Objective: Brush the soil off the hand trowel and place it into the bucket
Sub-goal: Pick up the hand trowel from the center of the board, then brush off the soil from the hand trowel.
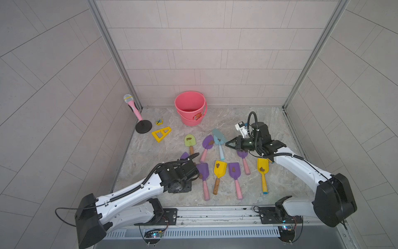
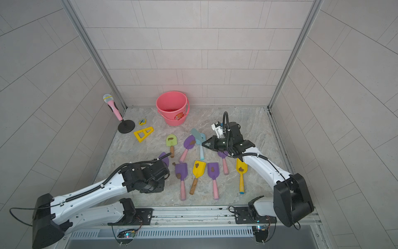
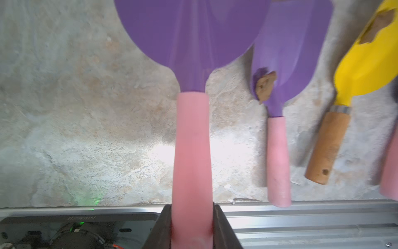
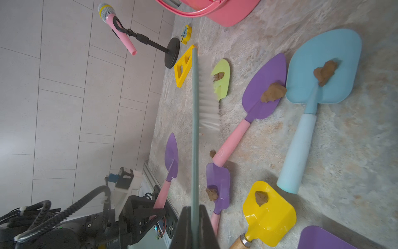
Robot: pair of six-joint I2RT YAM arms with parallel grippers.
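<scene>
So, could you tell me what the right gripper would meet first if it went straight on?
Probably nothing soon: the right gripper, shut on the brush, points above the pointed purple trowel toward the yellow triangle; height unclear.

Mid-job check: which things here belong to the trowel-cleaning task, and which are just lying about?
Job: purple trowel in the left pincer; brush in the right pincer; soil lumps; other soiled trowels; bucket.
Lying about: toy microphone; yellow triangle frame; small yellow tile.

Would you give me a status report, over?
Left gripper shut on purple trowel. Right gripper shut on brush. Bucket upright; soiled trowels lie between.
</scene>
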